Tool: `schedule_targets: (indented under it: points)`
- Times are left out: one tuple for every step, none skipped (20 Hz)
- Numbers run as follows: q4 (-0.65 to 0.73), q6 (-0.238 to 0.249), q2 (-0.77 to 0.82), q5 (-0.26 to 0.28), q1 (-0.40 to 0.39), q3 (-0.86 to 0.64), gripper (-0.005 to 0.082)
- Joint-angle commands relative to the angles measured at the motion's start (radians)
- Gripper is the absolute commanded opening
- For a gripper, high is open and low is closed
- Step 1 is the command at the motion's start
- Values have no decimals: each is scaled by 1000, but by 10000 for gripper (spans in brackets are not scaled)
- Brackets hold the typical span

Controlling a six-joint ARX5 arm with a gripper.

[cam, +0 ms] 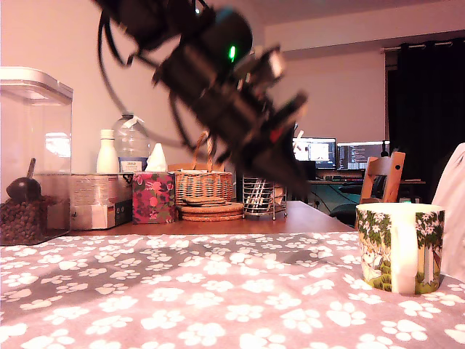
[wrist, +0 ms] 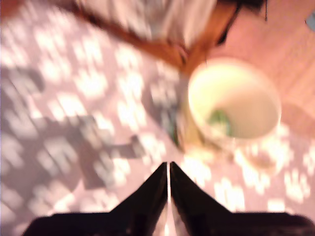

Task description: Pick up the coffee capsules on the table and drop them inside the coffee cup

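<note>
Black fingers pressed together to a thin slit, nothing visible between them: that's the hand [wrist: 168, 169] in the wrist view, blurred with motion. In the exterior view the hand [cam: 294, 174] hangs in the air well above the table [cam: 218, 291], the arm slanting down from the upper part of the picture. Below it lies grey-mauve cloth with white paw prints, bare where it shows. Just ahead of the fingertips and a little to one side sits the coffee cup [wrist: 234, 101], mouth open to the camera; the blur softens what is inside. From the exterior view the coffee cup [cam: 399, 247] stands on the cloth, lower than the hand and toward that view's right. A green coffee capsule can be made out inside the cup in the wrist view. Further back, behind the hand, stand a wire utensil holder [cam: 264, 198], a wicker basket [cam: 204, 185] and stacked cork mats [cam: 211, 211]. Off toward the exterior view's left sit a floral box [cam: 152, 198] and a clear container [cam: 33, 156].
</note>
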Motion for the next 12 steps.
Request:
schedule_targets:
  points:
    - [19, -10, -63, 4, 13, -50, -21]
    - [28, -13, -78, 3, 21, -77, -21]
    - [50, -27, -93, 1, 29, -106, -21]
    - [66, -35, -111, 0, 40, -135, -21]
    - [81, -35, -127, -1, 51, -162, -21]
    - [94, -54, -145, -1, 64, -190, -21]
    - [102, -54, -162, -2, 75, -215, -21]
    - [109, -72, -177, -3, 85, -239, -21]
    - [113, -77, -191, -3, 96, -262, -21]
    - [113, -81, -203, -3, 106, -282, -21]
    - [113, -89, -216, -4, 116, -304, -21]
    - [113, -95, -230, -6, 124, -329, -21]
